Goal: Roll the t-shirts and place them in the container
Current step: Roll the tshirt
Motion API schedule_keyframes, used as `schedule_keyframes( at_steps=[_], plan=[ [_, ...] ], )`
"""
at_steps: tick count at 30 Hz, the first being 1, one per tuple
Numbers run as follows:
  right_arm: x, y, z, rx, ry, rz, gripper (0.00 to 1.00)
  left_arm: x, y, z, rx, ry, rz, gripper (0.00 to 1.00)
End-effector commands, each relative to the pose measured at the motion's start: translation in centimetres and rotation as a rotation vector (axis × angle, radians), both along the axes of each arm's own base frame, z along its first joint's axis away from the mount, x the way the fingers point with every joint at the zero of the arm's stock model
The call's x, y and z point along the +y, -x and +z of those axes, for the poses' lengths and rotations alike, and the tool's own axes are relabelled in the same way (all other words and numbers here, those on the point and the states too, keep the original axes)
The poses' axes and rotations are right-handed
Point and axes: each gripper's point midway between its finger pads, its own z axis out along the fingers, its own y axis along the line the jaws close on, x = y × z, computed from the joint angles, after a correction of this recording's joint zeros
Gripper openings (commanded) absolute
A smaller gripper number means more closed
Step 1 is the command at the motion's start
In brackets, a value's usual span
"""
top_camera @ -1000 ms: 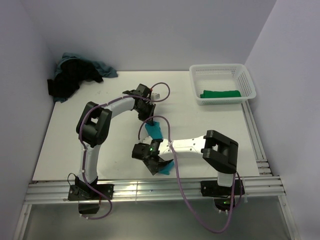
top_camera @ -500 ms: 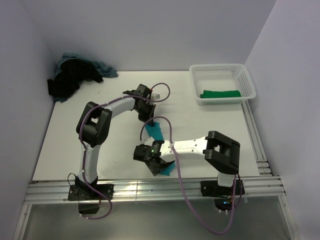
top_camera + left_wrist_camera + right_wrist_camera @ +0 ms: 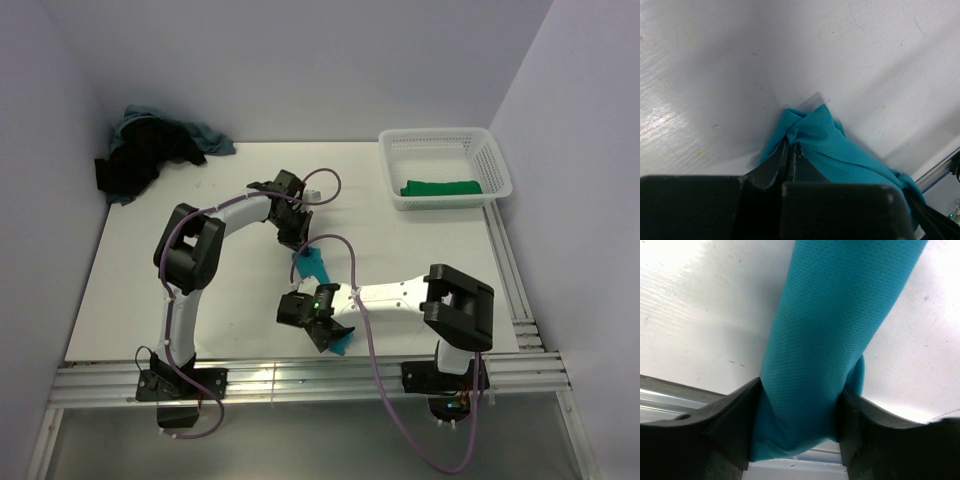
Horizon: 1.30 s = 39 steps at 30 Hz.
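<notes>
Now the left gripper (image 3: 790, 148) pinches the teal t-shirt (image 3: 314, 264) and the right gripper is closing around its other end.

Up top, the external camera sits high behind the two arm bases (image 3: 180, 384), looking down and forward over the whole white bench (image 3: 130, 290), with the far wall (image 3: 300, 60) at the top. The left wrist camera is right down at the surface, peering past the left tool (image 3: 791, 149) at one end of the teal t-shirt (image 3: 832, 147). The right wrist camera is just as close on the other end, past the right tool (image 3: 800, 407), and that teal strip is what all three views share.
</notes>
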Motion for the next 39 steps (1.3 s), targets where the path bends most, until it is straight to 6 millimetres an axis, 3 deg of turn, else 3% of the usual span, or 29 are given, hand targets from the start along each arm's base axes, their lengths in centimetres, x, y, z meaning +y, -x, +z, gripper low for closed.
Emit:
schedule_keyframes(
  at_steps=[1,4,9,10,11,18,21,24,30,33,35,36,39],
  plan=[
    [-4.2,5.3,0.2,0.185,0.114,-0.041,0.55,4.1,-2.5,-4.8,-0.081,-0.204,0.044,0.01],
    [-4.5,5.5,0.2,0.189,0.109,-0.047,0.49,4.3,-2.5,-4.9,-0.079,-0.209,0.048,0.00],
    [-5.1,5.9,0.3,0.189,0.107,-0.049,0.52,4.4,-2.4,-5.3,-0.079,-0.212,0.050,0.00],
    [-5.3,6.1,0.2,0.195,0.107,-0.049,0.27,4.4,-2.3,-5.3,-0.078,-0.214,0.050,0.00],
    [-5.5,6.2,0.1,0.196,0.110,-0.049,0.15,4.5,-2.3,-5.4,-0.077,-0.214,0.052,0.00],
    [-5.3,4.9,-0.5,0.145,0.179,-0.009,0.15,4.3,-2.4,-5.2,-0.080,-0.210,0.057,0.00],
    [-4.8,2.7,-0.1,0.056,0.253,0.036,0.00,4.4,-2.6,-4.9,-0.089,-0.216,0.060,0.00],
    [-3.8,0.8,-1.5,0.014,0.344,0.103,0.00,5.0,-2.7,-5.1,-0.078,-0.228,0.089,0.00],
    [0.1,-2.0,-1.3,-0.070,0.198,0.165,0.00,8.2,-2.8,-5.6,-0.040,-0.254,0.184,0.00],
    [0.4,-4.2,-0.7,-0.099,0.132,0.141,0.00,9.6,-2.9,-5.5,-0.019,-0.246,0.237,0.00],
    [0.8,-5.4,-0.1,-0.123,0.086,0.136,0.09,10.3,-3.1,-5.5,-0.006,-0.235,0.270,0.00],
    [1.1,-6.6,0.5,-0.151,0.037,0.128,0.25,10.5,-3.1,-5.5,0.001,-0.230,0.288,0.00],
    [1.9,-8.2,1.6,-0.177,-0.075,0.116,0.44,10.6,-3.5,-5.3,0.018,-0.198,0.329,0.00]
  ],
)
